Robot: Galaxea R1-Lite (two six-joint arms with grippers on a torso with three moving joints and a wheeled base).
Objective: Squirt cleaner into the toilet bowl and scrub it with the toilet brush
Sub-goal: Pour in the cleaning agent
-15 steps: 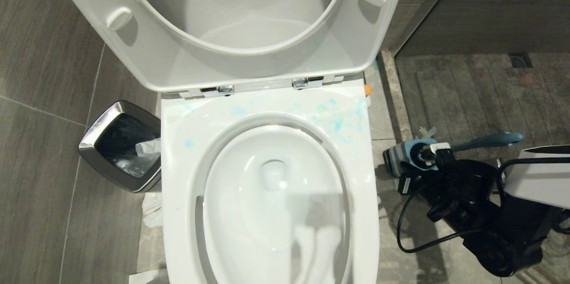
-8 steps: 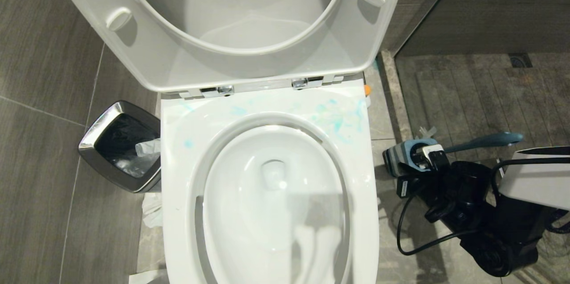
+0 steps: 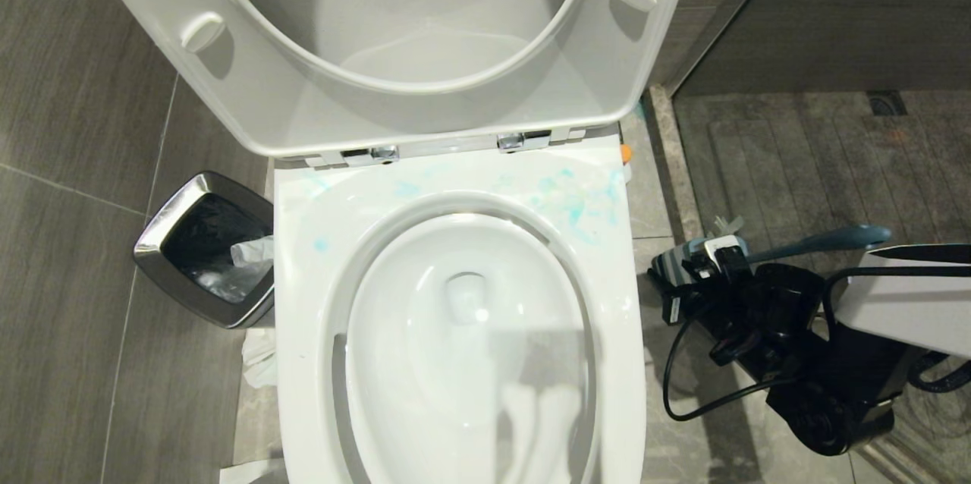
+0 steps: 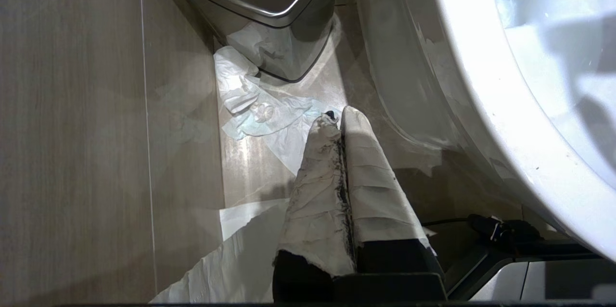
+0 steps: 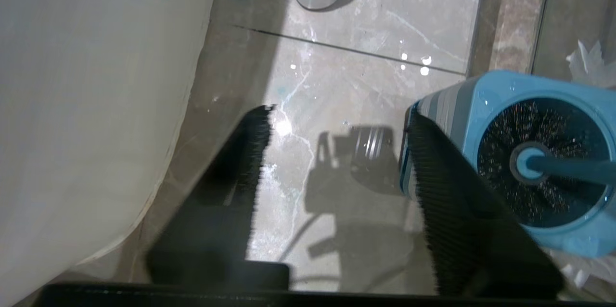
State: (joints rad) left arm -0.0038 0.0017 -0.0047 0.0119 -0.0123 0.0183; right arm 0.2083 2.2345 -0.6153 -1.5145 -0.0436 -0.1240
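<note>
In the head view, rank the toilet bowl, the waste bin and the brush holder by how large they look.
1. toilet bowl, far the largest.
2. waste bin.
3. brush holder, smallest, though the right arm hides part of it.

Grey wood-grain floor tiles (image 3: 68, 241), steel-rimmed waste bin (image 3: 155, 237), dark wall panel (image 3: 850, 6).

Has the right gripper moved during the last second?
Yes. In the head view the right gripper has shifted left toward the toilet bowl, across the brush holder.
</note>
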